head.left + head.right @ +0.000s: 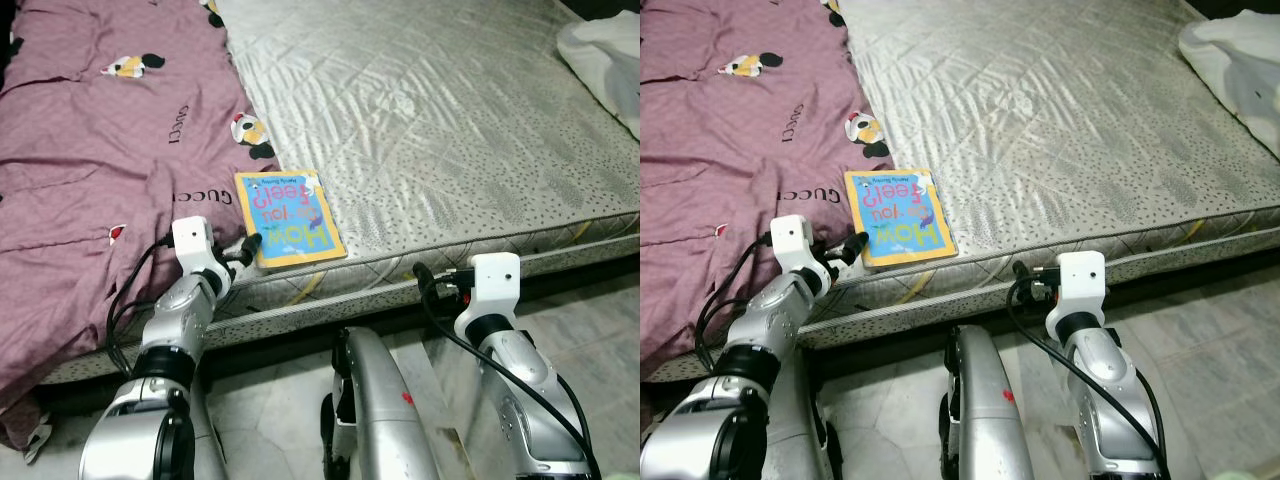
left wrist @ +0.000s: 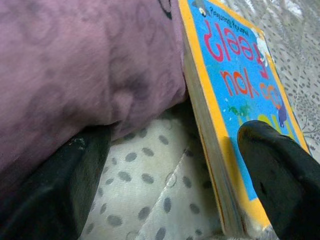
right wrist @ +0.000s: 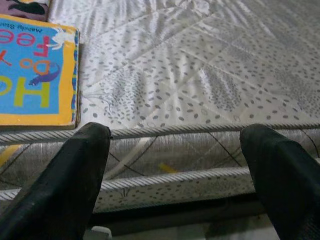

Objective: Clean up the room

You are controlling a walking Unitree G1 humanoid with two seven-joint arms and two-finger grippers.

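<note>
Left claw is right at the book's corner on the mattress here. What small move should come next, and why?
Probably ease the left claw forward a touch and close on the book. Its fingers are open and straddle the book's near corner by the purple blanket, one finger already over the cover, so a short advance should seat the grip. The right claw waits open at the mattress edge.

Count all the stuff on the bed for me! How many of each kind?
Book: 1
Purple blanket: 1
White cloth at the far corner: 1
Total: 3
</note>
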